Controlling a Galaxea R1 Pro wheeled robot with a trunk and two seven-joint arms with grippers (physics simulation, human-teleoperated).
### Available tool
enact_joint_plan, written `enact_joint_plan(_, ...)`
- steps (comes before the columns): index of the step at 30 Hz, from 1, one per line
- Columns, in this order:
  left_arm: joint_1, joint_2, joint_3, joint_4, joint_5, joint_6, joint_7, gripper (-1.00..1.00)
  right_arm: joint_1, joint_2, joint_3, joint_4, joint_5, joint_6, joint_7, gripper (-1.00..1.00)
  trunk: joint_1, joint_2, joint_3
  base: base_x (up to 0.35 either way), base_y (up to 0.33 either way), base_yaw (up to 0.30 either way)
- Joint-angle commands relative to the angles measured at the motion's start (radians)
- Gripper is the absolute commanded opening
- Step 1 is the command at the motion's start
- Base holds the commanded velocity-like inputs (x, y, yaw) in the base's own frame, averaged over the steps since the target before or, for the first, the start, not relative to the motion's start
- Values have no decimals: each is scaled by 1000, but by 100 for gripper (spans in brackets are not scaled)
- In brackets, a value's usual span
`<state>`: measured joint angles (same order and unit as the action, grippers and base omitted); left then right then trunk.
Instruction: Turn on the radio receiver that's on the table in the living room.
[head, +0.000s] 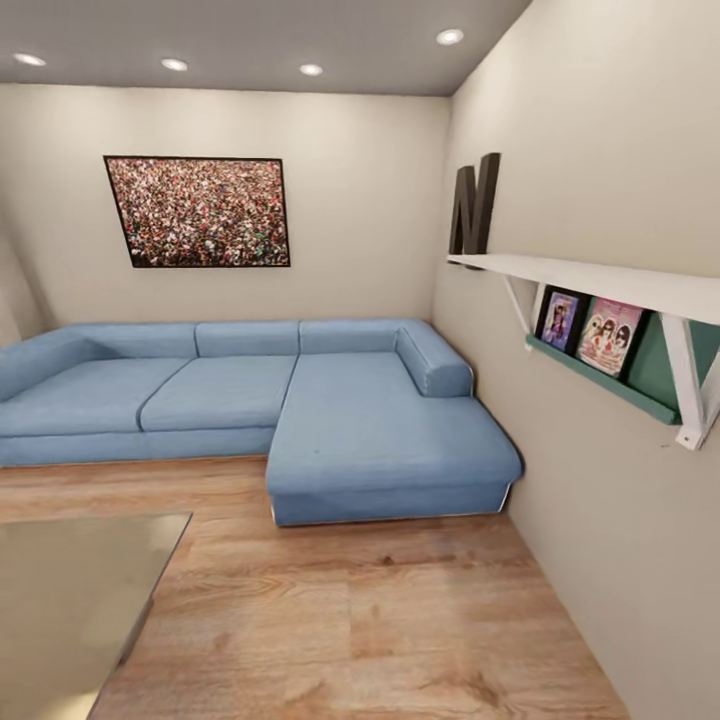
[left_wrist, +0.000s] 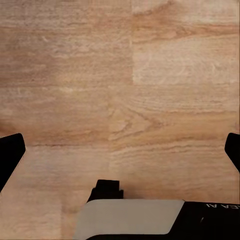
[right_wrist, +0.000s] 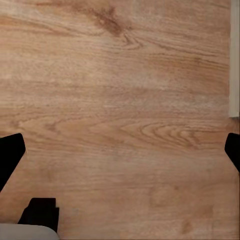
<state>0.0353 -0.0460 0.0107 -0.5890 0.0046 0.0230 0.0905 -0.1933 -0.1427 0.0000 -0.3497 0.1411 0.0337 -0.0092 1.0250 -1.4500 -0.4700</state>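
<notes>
Head view: living room, blue sectional sofa in the corner on a wood floor. One corner of the glossy grey-beige table shows at lower left; the visible part of its top is bare, and the radio cannot be located from here.

Right wall: white shelf with a green ledge holding two picture covers; their text is too small to read. A dark letter "N" stands on the shelf. Framed crowd picture hangs above the sofa.

Left gripper: fingers wide apart, nothing between them, floor below. Right gripper: likewise spread, holding nothing.
</notes>
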Motion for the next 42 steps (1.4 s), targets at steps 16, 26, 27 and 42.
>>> enact_joint_plan(16, 0, 0, 0, 1, 0, 0, 0, 100, 0, 0, 0, 0, 0, 0, 0, 100, 0, 0, 0, 177, 0, 279)
enact_joint_plan(26, 0, 0, -1, 1, 0, 0, 0, 100, 0, 0, 0, 0, 0, 0, 0, 100, 0, 0, 0, 1, 0, 279)
enact_joint_plan(27, 0, 0, 0, 1, 0, 0, 0, 100, 0, 0, 0, 0, 0, -1, 0, 100, 0, 0, 0, 0, 0, 279)
enact_joint_plan(42, 0, -1, 0, 2, 0, 0, 0, 100, 0, 0, 0, 0, 0, 0, 0, 100, 0, 0, 0, 71, -74, 279)
